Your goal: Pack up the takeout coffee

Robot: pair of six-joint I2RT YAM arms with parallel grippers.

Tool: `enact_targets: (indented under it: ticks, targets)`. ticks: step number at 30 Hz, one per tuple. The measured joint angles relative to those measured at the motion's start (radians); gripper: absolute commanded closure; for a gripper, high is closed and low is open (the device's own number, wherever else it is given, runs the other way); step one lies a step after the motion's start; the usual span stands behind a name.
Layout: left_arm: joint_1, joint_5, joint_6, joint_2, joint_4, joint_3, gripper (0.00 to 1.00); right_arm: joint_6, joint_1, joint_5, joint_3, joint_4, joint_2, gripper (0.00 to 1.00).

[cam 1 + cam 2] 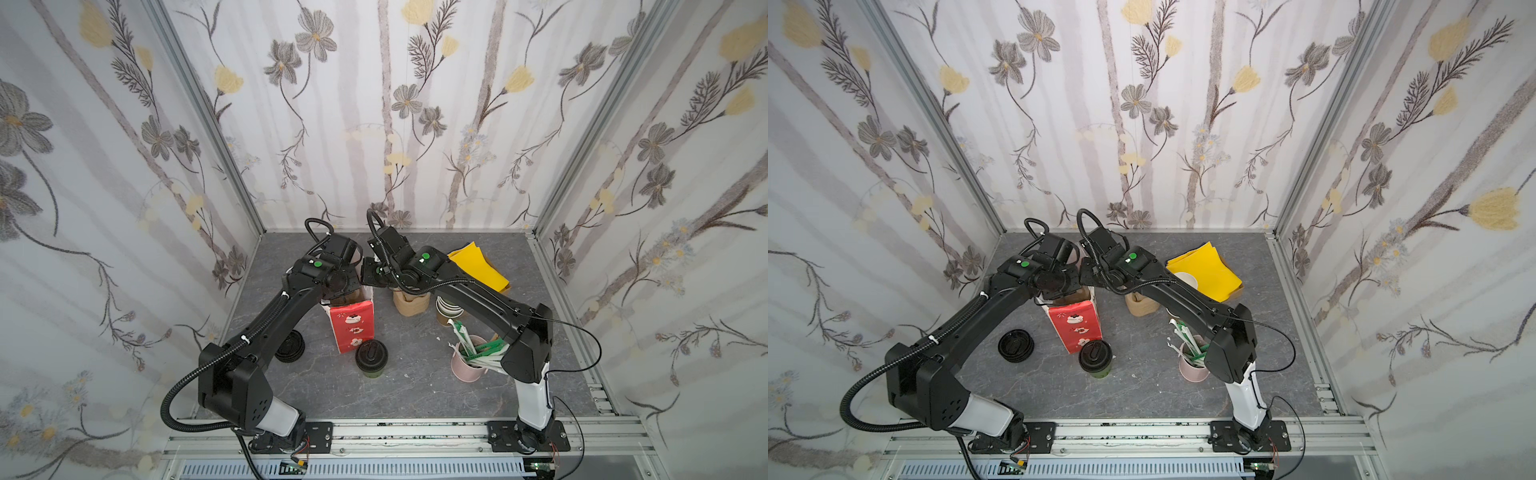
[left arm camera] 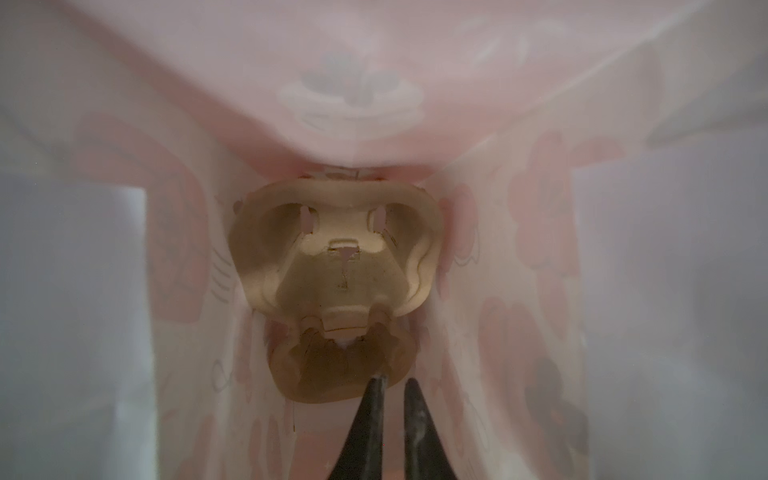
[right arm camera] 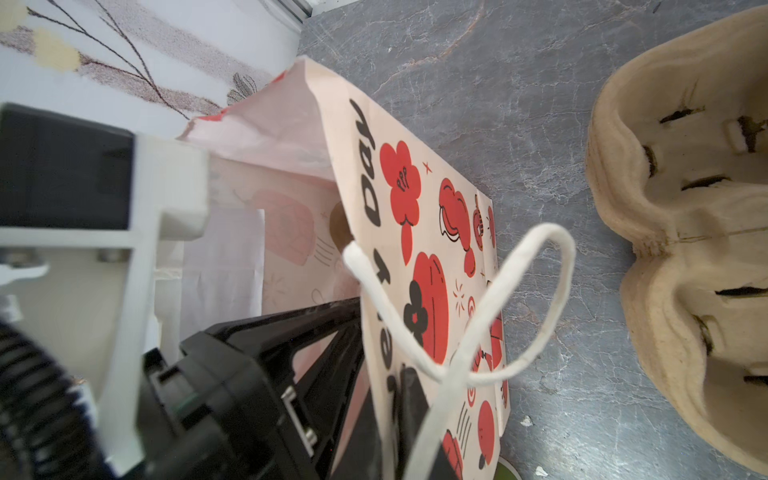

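1. Where the left gripper (image 2: 392, 380) reaches down inside the paper bag (image 1: 353, 328), its jaws stand almost together. Nothing shows between them, and the tips point at a pulp carrier (image 2: 336, 257) on the bag's floor.
2. The right gripper (image 3: 384, 365) is pinched on the bag's printed side wall at the mouth, one finger inside and one outside. A white cord handle (image 3: 540, 291) loops just beside it.
3. The takeout coffee (image 1: 371, 357) (image 1: 1095, 357), seen in both top views, has dark green sides and a round black sip lid. It stands upright on the grey table (image 1: 415, 395), outside the bag and just beside its near corner, apart from both grippers.
4. A stack of black lids (image 1: 291, 347) lies left of the bag. To the bag's right are a second carrier (image 1: 409, 305), lidless cups (image 1: 449, 309), a pink cup of straws (image 1: 467, 368) and yellow sheets (image 1: 478, 266).
5. Both wrists crowd the bag's mouth, and the right arm crosses above the lidless cups.
6. Count: one coffee, one bag, two carriers, one lid stack, one pink cup, two grippers.
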Motion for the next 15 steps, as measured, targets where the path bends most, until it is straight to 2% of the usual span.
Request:
enact_targets:
  ticks: [4, 10, 15]
  targets:
    - [-0.002, -0.011, 0.019, 0.054, 0.002, 0.027, 0.88, 0.008, 0.004, 0.000, -0.011, 0.012, 0.001, 0.89]
    - [0.003, -0.085, 0.033, 0.118, 0.039, 0.047, 0.91, 0.012, 0.006, 0.013, -0.027, 0.021, 0.001, 0.88]
    - [0.003, -0.101, 0.032, 0.134, 0.083, -0.003, 0.89, 0.019, 0.008, 0.030, -0.032, 0.031, 0.000, 0.87]
